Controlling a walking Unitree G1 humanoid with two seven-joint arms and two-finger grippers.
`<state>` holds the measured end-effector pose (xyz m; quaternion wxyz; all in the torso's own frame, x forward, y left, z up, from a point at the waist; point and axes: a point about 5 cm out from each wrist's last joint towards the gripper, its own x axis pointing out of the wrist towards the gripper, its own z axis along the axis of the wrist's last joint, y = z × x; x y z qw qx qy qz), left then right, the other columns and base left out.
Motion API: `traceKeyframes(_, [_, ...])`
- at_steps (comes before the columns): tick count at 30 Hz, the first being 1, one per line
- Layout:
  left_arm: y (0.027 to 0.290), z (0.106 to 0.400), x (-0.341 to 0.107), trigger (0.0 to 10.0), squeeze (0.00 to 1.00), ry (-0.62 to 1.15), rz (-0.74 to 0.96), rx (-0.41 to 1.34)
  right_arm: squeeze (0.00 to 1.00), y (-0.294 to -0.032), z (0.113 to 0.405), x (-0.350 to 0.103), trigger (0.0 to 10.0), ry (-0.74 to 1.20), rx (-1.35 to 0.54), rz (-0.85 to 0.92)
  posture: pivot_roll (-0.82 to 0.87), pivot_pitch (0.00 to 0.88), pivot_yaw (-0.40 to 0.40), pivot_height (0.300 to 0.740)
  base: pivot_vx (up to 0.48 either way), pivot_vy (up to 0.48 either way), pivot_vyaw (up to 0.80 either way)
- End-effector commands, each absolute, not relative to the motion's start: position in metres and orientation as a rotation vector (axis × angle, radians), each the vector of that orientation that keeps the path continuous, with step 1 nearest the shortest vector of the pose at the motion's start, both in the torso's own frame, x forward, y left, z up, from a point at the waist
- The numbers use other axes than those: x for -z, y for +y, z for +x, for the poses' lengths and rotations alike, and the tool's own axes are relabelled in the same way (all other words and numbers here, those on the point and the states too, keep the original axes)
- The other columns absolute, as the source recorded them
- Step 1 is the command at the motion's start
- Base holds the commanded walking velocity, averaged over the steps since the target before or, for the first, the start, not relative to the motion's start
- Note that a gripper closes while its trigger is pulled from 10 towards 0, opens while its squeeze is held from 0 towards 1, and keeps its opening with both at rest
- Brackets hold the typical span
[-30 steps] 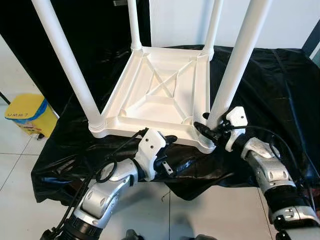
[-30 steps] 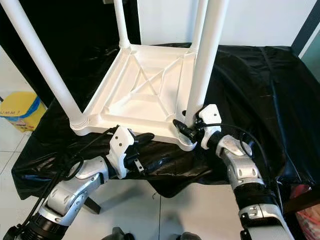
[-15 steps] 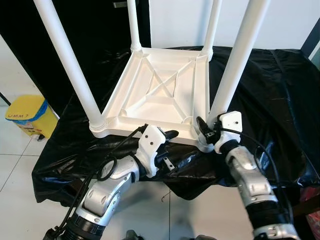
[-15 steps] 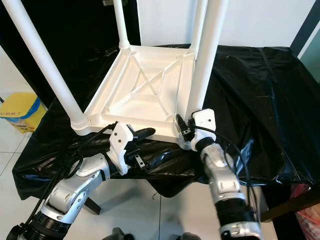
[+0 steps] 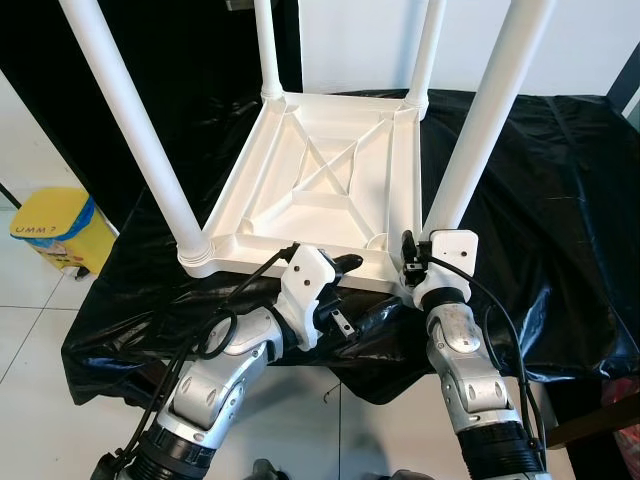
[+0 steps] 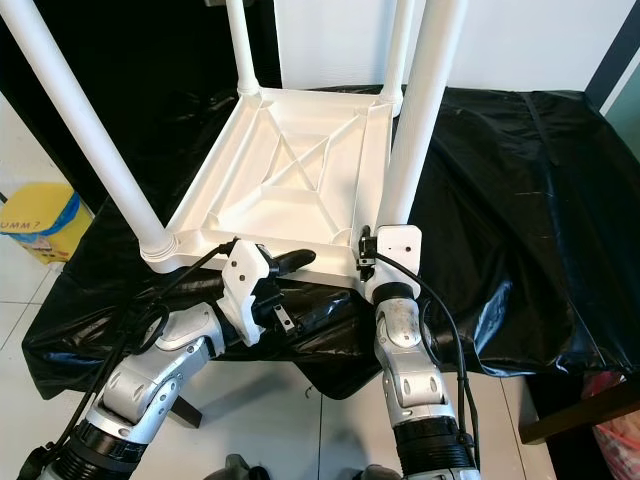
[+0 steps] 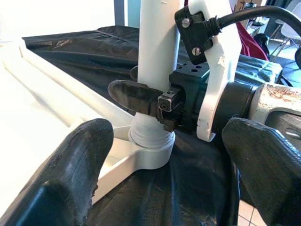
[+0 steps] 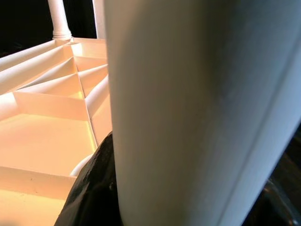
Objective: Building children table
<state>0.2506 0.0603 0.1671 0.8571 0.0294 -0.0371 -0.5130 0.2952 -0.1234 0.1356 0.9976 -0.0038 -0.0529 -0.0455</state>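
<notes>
The white children's table (image 5: 310, 190) lies upside down on a black-covered surface, its legs pointing up. My right gripper (image 5: 412, 256) is shut on the base of the near right leg (image 5: 480, 130), just above its socket. The left wrist view shows one of its black fingers (image 7: 136, 96) wrapped around the leg (image 7: 157, 47). In the right wrist view the leg (image 8: 197, 103) fills the space between dark fingers (image 8: 91, 188). My left gripper (image 5: 345, 292) is open at the tabletop's near edge, pointing toward that leg, with nothing between its fingers (image 7: 70, 174).
The black cloth (image 5: 560, 200) drapes over the support's front edge, close to both forearms. A yellow bin (image 5: 55, 225) stands on the tiled floor at the left. The three other legs rise at the far corners and near left.
My right forearm has swung left from the right side to straight in front, with its gripper staying on the leg base. The left gripper has edged slightly right.
</notes>
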Motion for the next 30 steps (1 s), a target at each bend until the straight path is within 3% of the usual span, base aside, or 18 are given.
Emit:
traceKeyframes(1, [0.060, 0.251, -0.164, 10.0, 0.00, -0.070, 0.060, 1.101, 0.00, -0.133, 0.290, -0.117, 10.0, -0.008, 0.160, -0.012, -0.14, 0.056, 0.019, 0.740, 0.000, 0.000, 0.00])
traceKeyframes(8, [0.059, 0.251, -0.165, 10.0, 0.00, -0.073, 0.058, 1.100, 0.00, -0.130, 0.290, -0.126, 10.0, -0.046, 0.150, 0.000, -0.13, 0.056, 0.018, 0.740, 0.000, 0.000, 0.00])
traceKeyframes(9, [0.059, 0.251, -0.165, 10.0, 0.00, -0.074, 0.058, 1.099, 0.34, -0.129, 0.290, -0.127, 10.0, -0.046, 0.141, 0.008, -0.14, 0.058, 0.018, 0.740, 0.000, 0.000, 0.00])
traceKeyframes(11, [0.059, 0.251, -0.165, 10.0, 0.00, -0.074, 0.058, 1.099, 0.34, -0.129, 0.290, -0.127, 10.0, -0.046, 0.141, 0.008, -0.14, 0.058, 0.018, 0.740, 0.000, 0.000, 0.00])
traceKeyframes(12, [0.059, 0.251, -0.165, 10.0, 0.00, -0.074, 0.058, 1.099, 1.00, -0.127, 0.290, -0.130, 10.0, -0.058, 0.118, 0.014, -0.14, 0.059, 0.018, 0.740, 0.000, 0.000, 0.00])
traceKeyframes(21, [0.059, 0.250, -0.166, 10.0, 0.00, -0.078, 0.049, 1.096, 1.00, -0.126, 0.284, -0.136, 10.0, -0.109, 0.048, 0.039, -0.13, 0.066, 0.017, 0.740, 0.000, 0.000, 0.00])
traceKeyframes(30, [0.060, 0.249, -0.166, 10.0, 0.00, -0.074, 0.048, 1.095, 1.00, -0.149, 0.273, -0.134, 10.0, -0.137, -0.186, 0.022, -0.14, 0.088, 0.027, 0.740, 0.000, 0.000, 0.00])
